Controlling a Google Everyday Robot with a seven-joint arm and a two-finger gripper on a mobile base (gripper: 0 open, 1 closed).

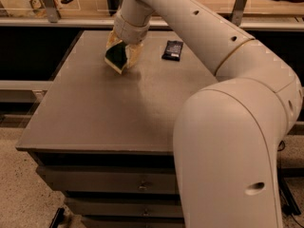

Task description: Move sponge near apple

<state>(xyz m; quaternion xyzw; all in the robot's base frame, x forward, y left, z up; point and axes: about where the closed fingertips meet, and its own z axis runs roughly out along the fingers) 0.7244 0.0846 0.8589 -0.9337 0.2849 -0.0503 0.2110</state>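
Observation:
My gripper [121, 56] hangs over the far middle of the grey table [95, 113]. Its fingers are opening around the sponge [116, 57], which shows a dark green top and a pale yellow foam edge and is tilted just above the tabletop. The apple is not in view; the arm may hide it.
A small black rectangular packet [172, 50] lies on the table to the right of the gripper. My large white arm [228, 127] fills the right side of the view. A shelf rail with posts [52, 6] runs behind the table. Drawers [109, 186] sit under the tabletop.

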